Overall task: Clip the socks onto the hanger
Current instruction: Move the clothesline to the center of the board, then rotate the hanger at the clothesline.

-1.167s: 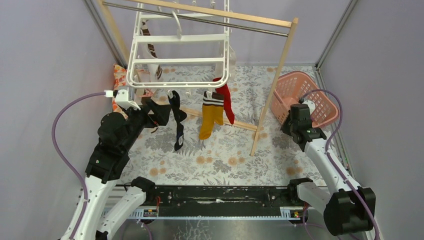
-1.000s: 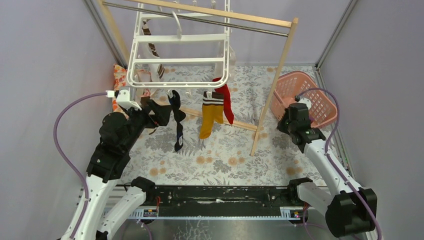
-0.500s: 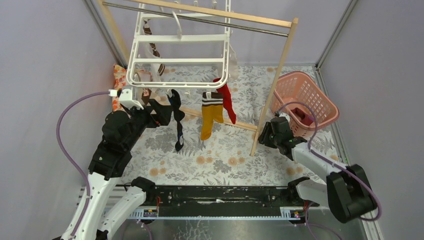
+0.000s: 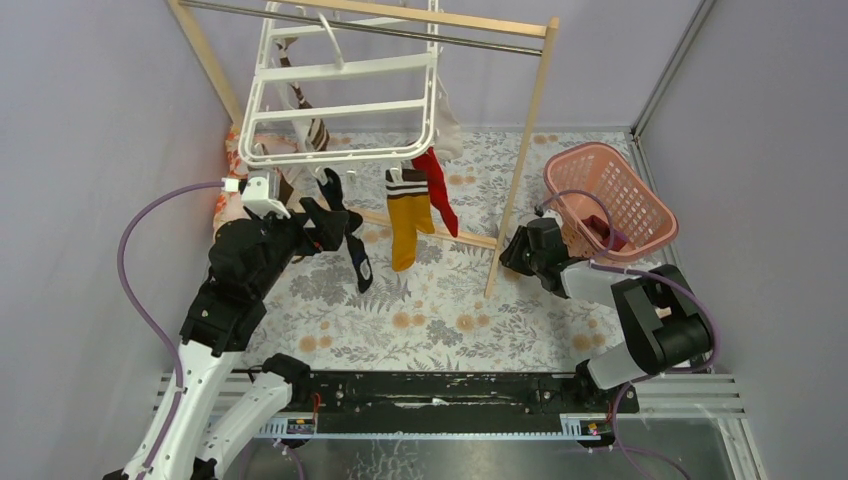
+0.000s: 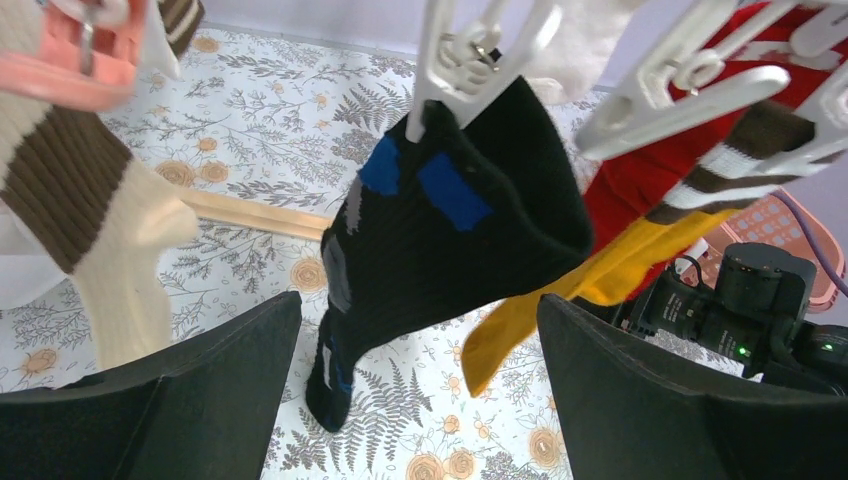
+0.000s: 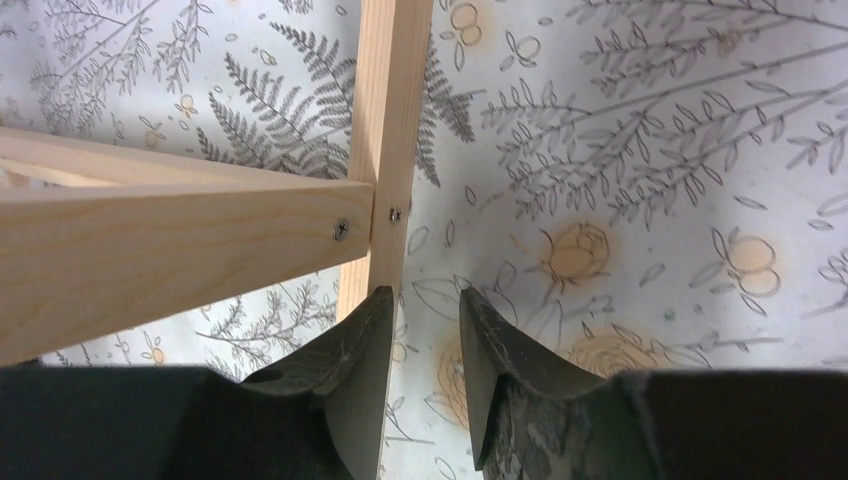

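Note:
The white hanger (image 4: 340, 100) hangs from the rack's metal rail. Clipped to it are a black-blue sock (image 4: 355, 250), a mustard sock (image 4: 405, 215), a red sock (image 4: 437, 192), a brown-white striped sock (image 4: 310, 130) and a white sock (image 4: 447, 125). My left gripper (image 4: 335, 212) is wide open and empty right at the black-blue sock (image 5: 460, 230), which a white clip (image 5: 470, 50) holds. My right gripper (image 4: 512, 250) is low at the foot of the rack's right post (image 6: 385, 150), its jaws narrowly apart and empty, the left finger (image 6: 350, 370) against the wood.
The wooden rack (image 4: 525, 130) stands across the floral mat (image 4: 440, 310). A pink basket (image 4: 610, 195) with a dark item in it sits at the right. An orange-white cloth bundle (image 4: 228, 190) lies at the left. A pink clip (image 5: 70, 60) hangs above the striped sock (image 5: 80, 190).
My right arm swung from the pink basket down to the rack's right post. The rack, hanger and socks shifted to the left. My left gripper barely moved.

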Controlling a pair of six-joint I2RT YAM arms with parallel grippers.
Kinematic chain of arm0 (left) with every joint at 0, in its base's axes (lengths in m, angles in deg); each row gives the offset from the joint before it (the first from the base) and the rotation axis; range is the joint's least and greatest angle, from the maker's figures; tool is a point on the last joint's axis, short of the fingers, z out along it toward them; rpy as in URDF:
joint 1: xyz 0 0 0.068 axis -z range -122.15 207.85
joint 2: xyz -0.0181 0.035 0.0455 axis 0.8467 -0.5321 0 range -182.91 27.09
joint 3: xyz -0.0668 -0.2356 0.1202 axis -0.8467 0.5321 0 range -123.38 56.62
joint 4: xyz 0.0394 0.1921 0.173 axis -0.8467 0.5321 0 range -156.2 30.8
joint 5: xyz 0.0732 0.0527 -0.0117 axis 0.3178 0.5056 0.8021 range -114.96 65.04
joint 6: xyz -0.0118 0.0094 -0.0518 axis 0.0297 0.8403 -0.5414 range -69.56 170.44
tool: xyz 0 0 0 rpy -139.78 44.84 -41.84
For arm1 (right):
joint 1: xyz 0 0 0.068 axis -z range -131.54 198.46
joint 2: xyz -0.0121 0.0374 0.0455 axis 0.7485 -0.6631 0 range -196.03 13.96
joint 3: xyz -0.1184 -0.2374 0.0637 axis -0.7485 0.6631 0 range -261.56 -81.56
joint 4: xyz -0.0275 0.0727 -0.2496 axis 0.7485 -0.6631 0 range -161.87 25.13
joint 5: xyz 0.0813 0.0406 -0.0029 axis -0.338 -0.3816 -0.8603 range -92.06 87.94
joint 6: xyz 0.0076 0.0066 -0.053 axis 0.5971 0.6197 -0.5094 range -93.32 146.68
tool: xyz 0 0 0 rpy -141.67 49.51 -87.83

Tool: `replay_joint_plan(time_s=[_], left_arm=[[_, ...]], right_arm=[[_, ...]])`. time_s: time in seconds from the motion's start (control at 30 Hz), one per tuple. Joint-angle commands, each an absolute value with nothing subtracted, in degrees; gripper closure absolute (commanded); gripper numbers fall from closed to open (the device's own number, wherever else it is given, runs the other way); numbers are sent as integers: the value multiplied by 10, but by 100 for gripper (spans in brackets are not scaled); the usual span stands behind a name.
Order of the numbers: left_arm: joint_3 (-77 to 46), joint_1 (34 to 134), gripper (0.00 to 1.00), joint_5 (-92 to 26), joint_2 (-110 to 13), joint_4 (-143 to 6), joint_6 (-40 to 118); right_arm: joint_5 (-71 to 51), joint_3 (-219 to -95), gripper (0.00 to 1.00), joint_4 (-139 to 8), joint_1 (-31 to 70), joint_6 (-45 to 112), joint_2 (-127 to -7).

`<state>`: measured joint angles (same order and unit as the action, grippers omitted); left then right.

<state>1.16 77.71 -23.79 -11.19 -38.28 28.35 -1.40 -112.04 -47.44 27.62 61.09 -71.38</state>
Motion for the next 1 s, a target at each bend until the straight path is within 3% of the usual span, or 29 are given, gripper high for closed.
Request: replay_joint_plan(time_s=[0.0, 0.23, 0.5, 0.97], left_arm=[[9, 778, 5, -227, -111, -387, 286], [2, 778, 5, -229, -120, -387, 286], [-49, 778, 5, -266, -128, -398, 290], [-138, 778, 7, -274, -151, -405, 268]], right_arm=[[-30, -1131, 62, -463, 268, 626, -748], [-8, -1114, 62, -479, 268, 623, -715], [18, -1089, 61, -546, 268, 591, -548], [-14, -1159, 54, -644, 268, 550, -293]])
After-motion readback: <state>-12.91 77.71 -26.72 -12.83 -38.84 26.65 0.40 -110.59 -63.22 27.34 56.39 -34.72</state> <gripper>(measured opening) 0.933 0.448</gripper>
